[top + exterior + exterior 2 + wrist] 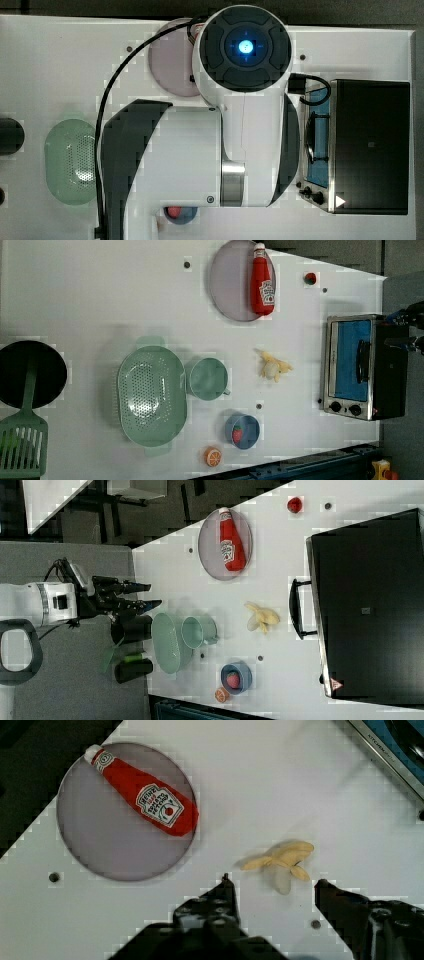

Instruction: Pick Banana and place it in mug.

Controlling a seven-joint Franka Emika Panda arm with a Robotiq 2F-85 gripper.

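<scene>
On the plate point(100, 850), a Heinz-labelled ketchup bottle point(145, 800).

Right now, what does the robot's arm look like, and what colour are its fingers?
The arm is white with dark grey parts and a silver ring. A round dark cap on it glows with a blue light. A black cable curves alongside it. The gripper is black, with two dark fingers.

white table point(100, 300), dark grey floor point(75, 680)
</scene>
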